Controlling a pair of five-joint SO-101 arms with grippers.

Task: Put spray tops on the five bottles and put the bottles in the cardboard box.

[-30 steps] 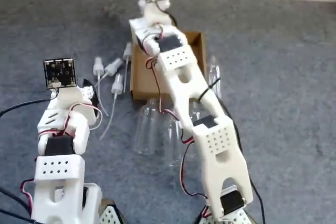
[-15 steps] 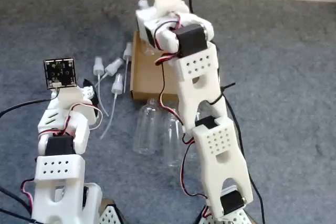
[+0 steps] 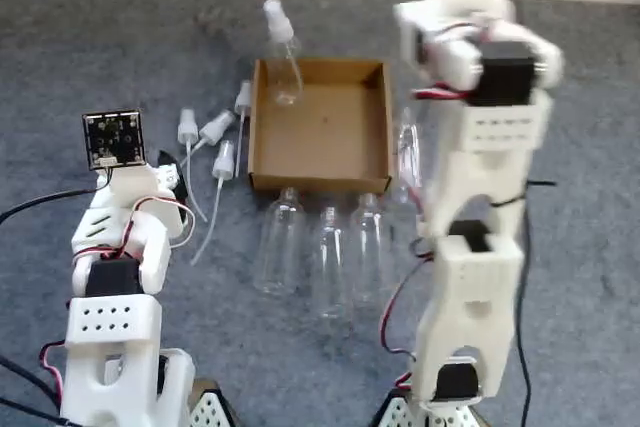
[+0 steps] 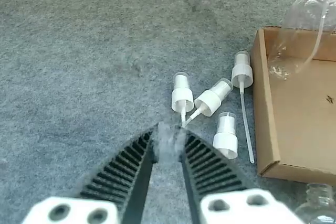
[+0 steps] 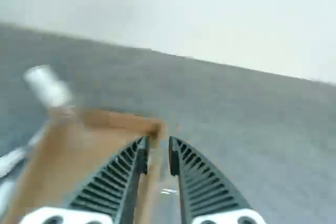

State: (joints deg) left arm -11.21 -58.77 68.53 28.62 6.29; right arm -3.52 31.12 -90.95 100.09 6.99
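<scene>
Looking down from the high view, I have the cardboard box (image 3: 330, 142) near the middle of the grey table, and one bottle with its spray top on (image 3: 283, 65) leans in the box's 11 o'clock corner, its white head above the rim. Three bare bottles sit side by side just outside the box wall at 6 o'clock: the left bottle (image 3: 277, 247), the middle bottle (image 3: 330, 262) and the right bottle (image 3: 368, 245). A fourth bare bottle (image 3: 408, 152) is just beside the box wall at 3 o'clock. Four loose spray tops lie in a cluster at 9 o'clock of the box: the outer top (image 3: 187, 127), the tilted top (image 3: 217, 127), the top by the box corner (image 3: 243, 99) and the near top (image 3: 224, 159), dip tubes trailing toward me. My left gripper (image 4: 167, 139) sits low at about 8 o'clock of the box, tips pressed together with nothing between them, aimed at that cluster and just short of it. My right gripper (image 5: 157, 148) is held high at about 2 o'clock of the box, jaws parted by a narrow slot and carrying nothing, with the box's far corner showing beyond the tips.
</scene>
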